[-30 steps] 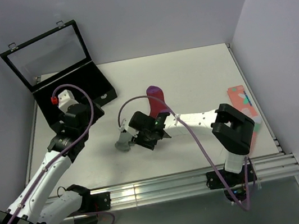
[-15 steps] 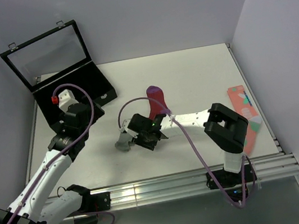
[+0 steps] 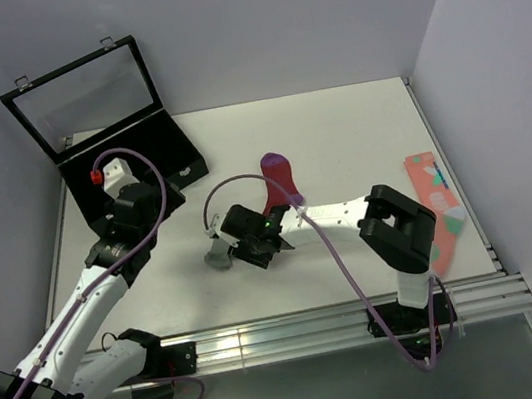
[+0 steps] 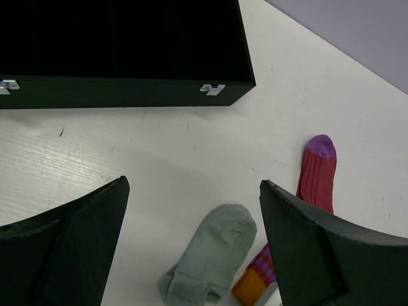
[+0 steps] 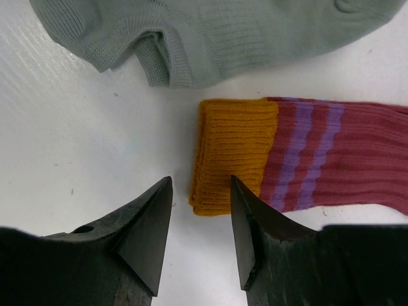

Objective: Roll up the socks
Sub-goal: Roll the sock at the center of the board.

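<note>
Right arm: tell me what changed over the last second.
The right arm swung its elbow left, and the right claw crept left along the magenta sock to its orange cuff, open, gripping nothing. Grey sock and left claw unchanged.

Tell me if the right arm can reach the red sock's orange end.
Probably yes: the right tool hangs open over the orange end, nothing between; the grey sock lies apart.
</note>
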